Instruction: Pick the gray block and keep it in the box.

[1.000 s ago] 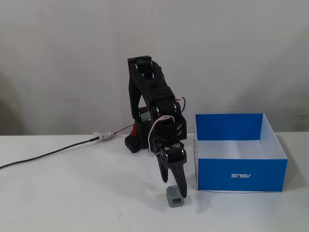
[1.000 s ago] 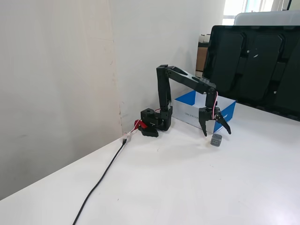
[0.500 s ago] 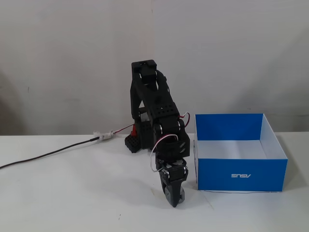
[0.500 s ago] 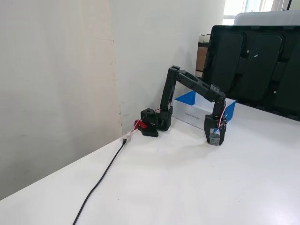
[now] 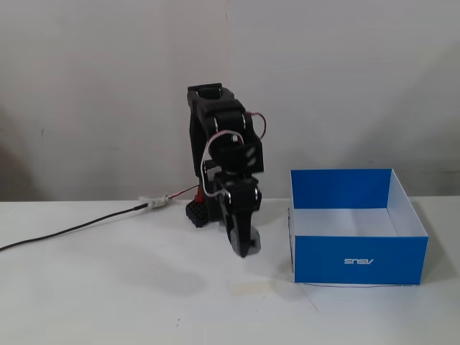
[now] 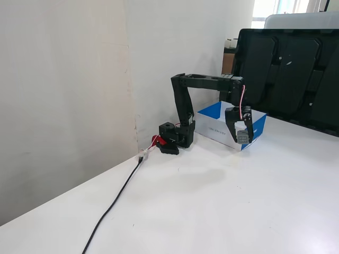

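Note:
The black arm stands at the middle of the table. My gripper points down and hangs a little above the table, just left of the box's front corner. It is shut on the gray block, a small gray piece between the fingertips. In the other fixed view the gripper holds the gray block in front of the box's near corner. The box is blue with a white inside and an upside-down ASUS logo on its front. It lies open to the right of the gripper, and what shows of its inside is bare.
A black cable runs left from the arm's base across the white table; it also shows in the other fixed view. A strip of pale tape lies on the table below the gripper. A dark panel stands behind the box in the other fixed view.

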Available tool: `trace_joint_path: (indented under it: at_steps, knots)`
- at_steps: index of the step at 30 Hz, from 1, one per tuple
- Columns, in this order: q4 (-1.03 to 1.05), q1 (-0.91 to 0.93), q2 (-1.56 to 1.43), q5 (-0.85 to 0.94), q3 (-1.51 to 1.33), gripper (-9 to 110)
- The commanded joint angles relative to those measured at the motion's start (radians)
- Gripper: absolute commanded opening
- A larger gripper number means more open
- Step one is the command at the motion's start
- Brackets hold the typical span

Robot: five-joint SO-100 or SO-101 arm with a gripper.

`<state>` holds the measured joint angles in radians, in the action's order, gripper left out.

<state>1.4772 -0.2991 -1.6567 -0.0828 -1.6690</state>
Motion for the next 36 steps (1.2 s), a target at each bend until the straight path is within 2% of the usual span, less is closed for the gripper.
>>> trace_joint_path:
  at_steps: [1, 10, 17, 24, 26, 27, 33, 34, 36]
  knots:
    - [0.049, -0.031, -0.156, -0.008, 0.117, 0]
    - [0.170, -0.272, -0.383, -0.023, 0.098, 0]
    - [0.170, -0.588, -0.483, -0.025, 0.011, 0]
    - [0.170, -0.917, -0.449, -0.021, 0.025, 0]
    - [0.170, -0.980, -0.420, -0.032, 0.025, 6]
    - [0.166, -1.006, -0.425, -0.020, 0.009, 21]
    - [0.118, -0.966, -0.387, -0.023, -0.012, 29]
    - [0.106, -0.936, -0.379, -0.026, -0.015, 27]
    - [0.100, -0.813, -0.354, -0.032, 0.009, 12]
